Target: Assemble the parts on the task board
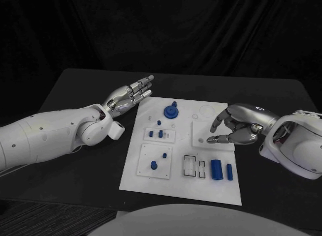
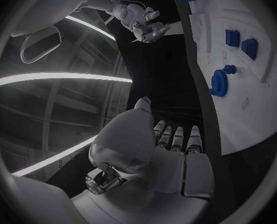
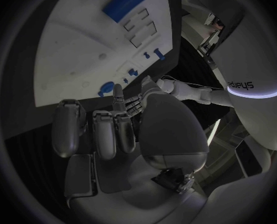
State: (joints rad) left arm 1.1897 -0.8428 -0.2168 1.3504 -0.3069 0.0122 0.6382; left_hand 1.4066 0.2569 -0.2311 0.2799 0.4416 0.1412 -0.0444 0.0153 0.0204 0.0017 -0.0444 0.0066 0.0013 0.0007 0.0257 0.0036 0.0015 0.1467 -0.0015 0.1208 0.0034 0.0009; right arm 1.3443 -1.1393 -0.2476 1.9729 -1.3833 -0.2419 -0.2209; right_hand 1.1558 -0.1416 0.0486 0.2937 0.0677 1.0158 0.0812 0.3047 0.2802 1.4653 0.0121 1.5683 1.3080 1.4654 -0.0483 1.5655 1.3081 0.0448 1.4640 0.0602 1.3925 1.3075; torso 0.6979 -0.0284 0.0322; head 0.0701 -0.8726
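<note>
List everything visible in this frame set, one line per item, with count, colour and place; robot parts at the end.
table: one, black, under everything.
task board: one, white, middle of the table.
gear: one, blue, far end of the board.
small pegs: a few, blue, on the raised plate left of the board's centre.
knob pieces: two, blue, on the nearer left plate.
cylinder: one, blue, near right of the board, beside empty slots.
bar: one, blue, right of the cylinder.
left hand: one, silver, fingers spread, off the board's far left corner, holding nothing.
right hand: one, silver, fingers curled above the board's right edge, apparently holding nothing.
</note>
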